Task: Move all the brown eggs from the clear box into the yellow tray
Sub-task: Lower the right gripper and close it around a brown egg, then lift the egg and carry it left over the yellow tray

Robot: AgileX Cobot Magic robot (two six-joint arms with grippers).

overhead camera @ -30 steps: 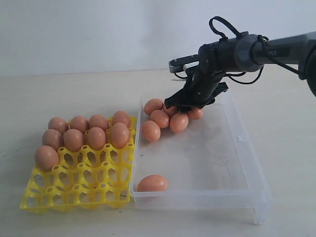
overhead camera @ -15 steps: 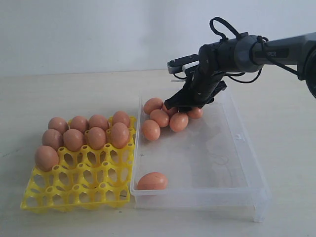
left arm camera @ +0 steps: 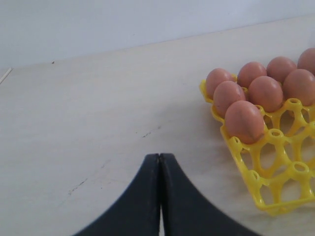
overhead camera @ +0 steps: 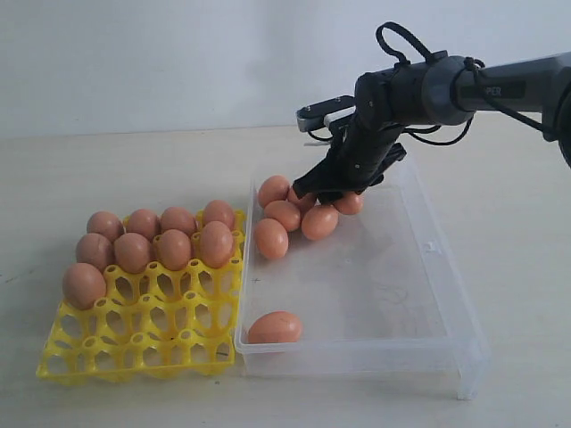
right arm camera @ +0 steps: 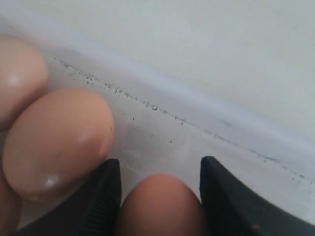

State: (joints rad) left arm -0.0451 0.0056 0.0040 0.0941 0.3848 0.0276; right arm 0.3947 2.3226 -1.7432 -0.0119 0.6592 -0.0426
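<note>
While tray (overhead camera: 134, 352) holds eggs (overhead camera: 132, 252), more in box (overhead camera: 357, 353)

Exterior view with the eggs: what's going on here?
The right tool is down at the far end of the clear box, closed around one brown egg from the cluster there. Nine eggs already sit in the yellow tray; several more, including a lone egg by the near wall, are left in the box. The left tool hangs shut over the table beside the tray.
</note>
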